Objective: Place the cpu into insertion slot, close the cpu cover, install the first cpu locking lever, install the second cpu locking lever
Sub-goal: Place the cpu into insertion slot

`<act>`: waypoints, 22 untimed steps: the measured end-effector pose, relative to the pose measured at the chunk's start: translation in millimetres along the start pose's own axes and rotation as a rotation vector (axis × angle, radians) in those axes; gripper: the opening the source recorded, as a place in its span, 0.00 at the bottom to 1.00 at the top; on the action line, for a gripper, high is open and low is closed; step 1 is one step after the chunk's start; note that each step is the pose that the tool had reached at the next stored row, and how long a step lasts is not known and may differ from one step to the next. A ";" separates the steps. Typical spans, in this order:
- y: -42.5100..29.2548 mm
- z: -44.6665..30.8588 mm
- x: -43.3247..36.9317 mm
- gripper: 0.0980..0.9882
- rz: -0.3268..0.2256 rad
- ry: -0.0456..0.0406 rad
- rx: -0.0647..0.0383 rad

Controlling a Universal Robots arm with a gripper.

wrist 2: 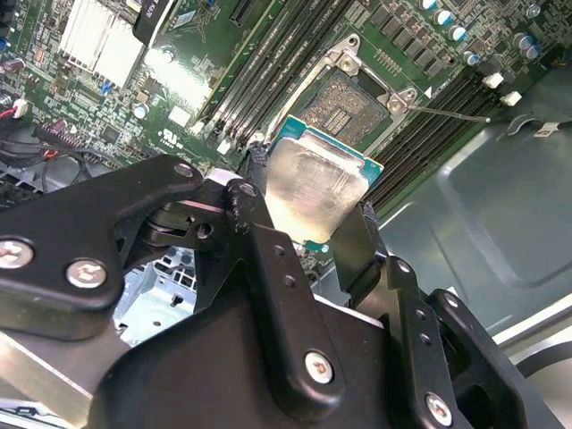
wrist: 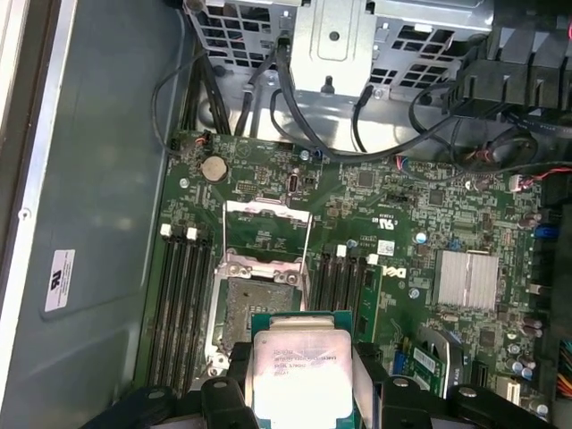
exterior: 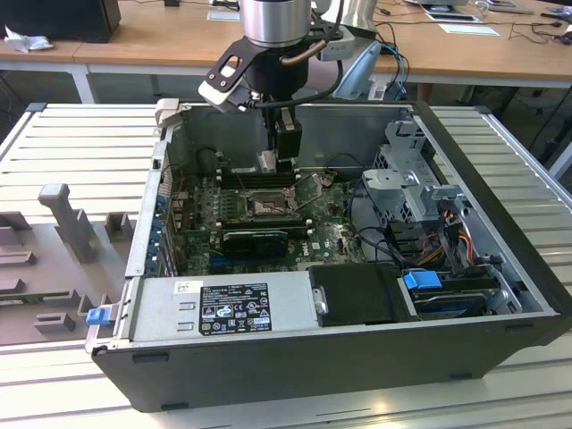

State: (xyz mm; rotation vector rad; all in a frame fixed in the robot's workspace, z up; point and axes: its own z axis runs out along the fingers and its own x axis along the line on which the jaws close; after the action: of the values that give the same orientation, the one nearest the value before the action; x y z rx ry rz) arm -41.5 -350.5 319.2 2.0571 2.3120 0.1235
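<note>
While the cpu (exterior: 267,162) hangs just above the insertion slot (exterior: 265,206), upper middle of the exterior view, a tilted or offset descent could, I judge, bend the socket contacts. The pincer (wrist: 302,386), widely parted, clamps the chip's opposite edges; the cpu cover (wrist: 266,228) stands flipped open.
</note>
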 end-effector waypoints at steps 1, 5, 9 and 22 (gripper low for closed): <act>0.0 0.4 0.0 0.48 0.002 -0.0001 0.000; -0.2 1.7 0.0 0.48 0.014 -0.0013 0.000; -0.3 3.3 -0.1 0.48 0.028 -0.0026 -0.001; -2.2 29.7 3.3 0.48 0.104 -0.0094 -0.001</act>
State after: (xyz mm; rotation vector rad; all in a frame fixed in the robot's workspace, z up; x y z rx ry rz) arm -41.5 -346.6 289.6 2.1728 2.1993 0.1179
